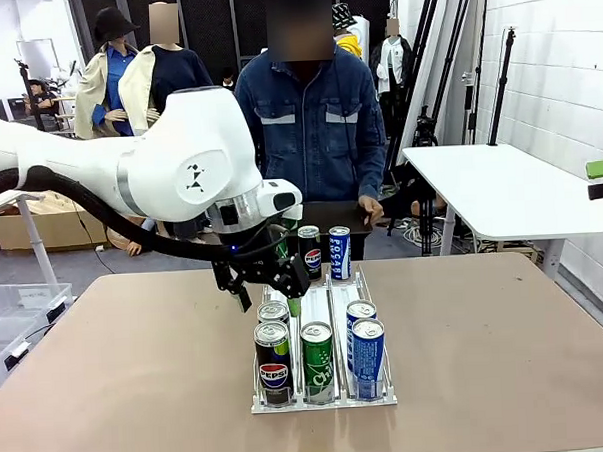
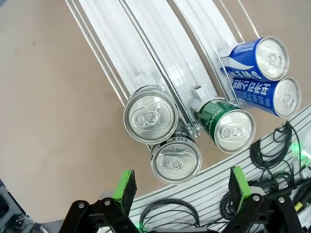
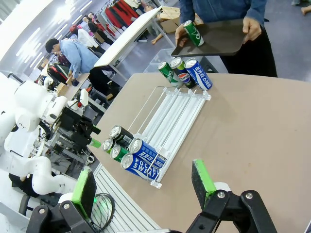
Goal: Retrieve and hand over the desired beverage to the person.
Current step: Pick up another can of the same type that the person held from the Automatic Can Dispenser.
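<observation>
On the robot's side the right gripper (image 3: 143, 187) is hanging with its fingers spread wide, gripping nothing. At the near end of the rack (image 1: 323, 404) the Pepsi can (image 1: 273, 363), the near green can (image 1: 317, 361) and a blue can (image 1: 368, 357) are standing upright, long axes vertical, lids facing up. The left gripper (image 1: 272, 297) is hovering just above them, fingers fully apart and empty. By my judgement the pick is not yet made and the handover is waiting on it; which drink is wanted I cannot tell. Three far cans (image 1: 340, 252) are standing at the rack's far end. Beyond, the person (image 1: 317, 125) is holding a tray (image 3: 218, 39) carrying a second green can (image 3: 193, 33).
</observation>
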`<control>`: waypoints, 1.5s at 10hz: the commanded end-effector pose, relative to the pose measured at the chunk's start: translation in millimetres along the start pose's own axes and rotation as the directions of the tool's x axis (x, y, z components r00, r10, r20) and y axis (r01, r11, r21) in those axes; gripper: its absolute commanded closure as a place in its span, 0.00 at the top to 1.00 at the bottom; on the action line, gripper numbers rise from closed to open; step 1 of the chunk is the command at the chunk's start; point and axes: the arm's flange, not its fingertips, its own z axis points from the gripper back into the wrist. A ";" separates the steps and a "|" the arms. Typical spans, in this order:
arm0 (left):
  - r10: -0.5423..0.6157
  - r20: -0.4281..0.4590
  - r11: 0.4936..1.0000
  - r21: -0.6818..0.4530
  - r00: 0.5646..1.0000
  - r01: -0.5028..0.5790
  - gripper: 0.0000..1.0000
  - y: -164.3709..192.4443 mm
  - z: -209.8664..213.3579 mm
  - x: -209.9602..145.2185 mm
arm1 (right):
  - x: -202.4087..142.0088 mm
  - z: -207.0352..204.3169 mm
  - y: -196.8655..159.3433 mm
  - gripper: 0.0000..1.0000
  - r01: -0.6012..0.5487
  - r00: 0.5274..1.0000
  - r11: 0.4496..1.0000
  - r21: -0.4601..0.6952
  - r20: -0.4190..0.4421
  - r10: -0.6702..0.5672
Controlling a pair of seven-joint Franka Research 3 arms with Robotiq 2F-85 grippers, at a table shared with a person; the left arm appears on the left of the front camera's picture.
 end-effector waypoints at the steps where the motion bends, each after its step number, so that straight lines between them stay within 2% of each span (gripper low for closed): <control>1: 0.038 -0.013 0.997 0.062 0.999 -0.037 1.00 -7.6 -11.1 0.5 | 2.0 -0.8 -0.1 1.00 -0.007 1.000 1.000 0.018 0.018 0.007; 3: 0.050 -0.019 0.993 0.104 0.999 -0.048 1.00 -12.3 -18.1 -6.2 | 2.0 -0.8 -0.1 1.00 -0.007 1.000 1.000 0.018 0.018 0.007; 6: 0.045 -0.028 0.993 0.108 0.999 -0.042 1.00 -16.4 -27.7 -14.0 | 2.0 -0.8 -0.1 1.00 -0.007 1.000 1.000 0.018 0.018 0.007; 8: 0.059 -0.052 0.992 0.116 0.997 -0.052 1.00 -17.1 -34.4 -14.6 | 2.0 -0.8 -0.1 1.00 -0.007 1.000 1.000 0.018 0.018 0.007; 15: 0.080 -0.033 0.988 0.134 0.996 -0.075 1.00 -14.7 -50.0 -5.5 | 2.0 -0.8 -0.1 1.00 -0.007 1.000 1.000 0.018 0.018 0.007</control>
